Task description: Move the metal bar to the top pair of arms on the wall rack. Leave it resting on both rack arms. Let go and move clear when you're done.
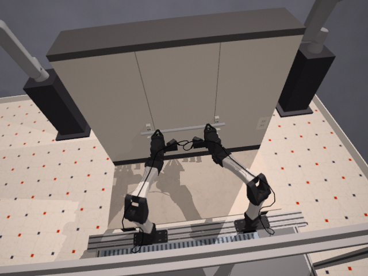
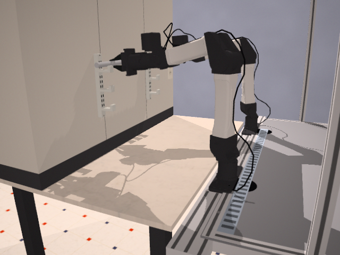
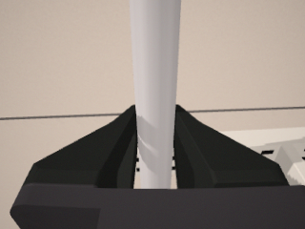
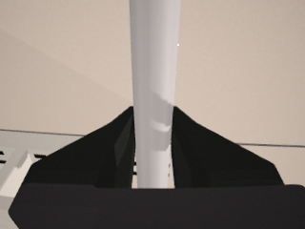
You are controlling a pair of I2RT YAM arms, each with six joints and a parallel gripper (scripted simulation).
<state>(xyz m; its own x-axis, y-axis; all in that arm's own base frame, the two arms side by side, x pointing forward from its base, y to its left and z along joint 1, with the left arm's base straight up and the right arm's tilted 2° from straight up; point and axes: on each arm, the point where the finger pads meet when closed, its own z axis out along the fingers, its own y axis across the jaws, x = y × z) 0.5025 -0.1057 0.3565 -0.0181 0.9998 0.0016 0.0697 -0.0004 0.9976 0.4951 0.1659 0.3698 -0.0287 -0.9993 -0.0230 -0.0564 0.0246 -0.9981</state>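
Top view shows us the bar (image 1: 182, 129) (image 2: 105, 64) (image 3: 156, 62) (image 4: 154, 62) running left to right along the far wall (image 1: 184, 89) (image 2: 66, 68). Our left claw (image 1: 157, 131) (image 2: 112, 63) (image 3: 155, 114) and right claw (image 1: 208, 126) (image 4: 152, 115) are both closed around it, their fingers parted only by its thickness. At the left rack strip (image 1: 148, 127) (image 2: 97, 85), the bar sits at the top pair's level, above the lower hooks; we cannot tell whether it touches the top ones.
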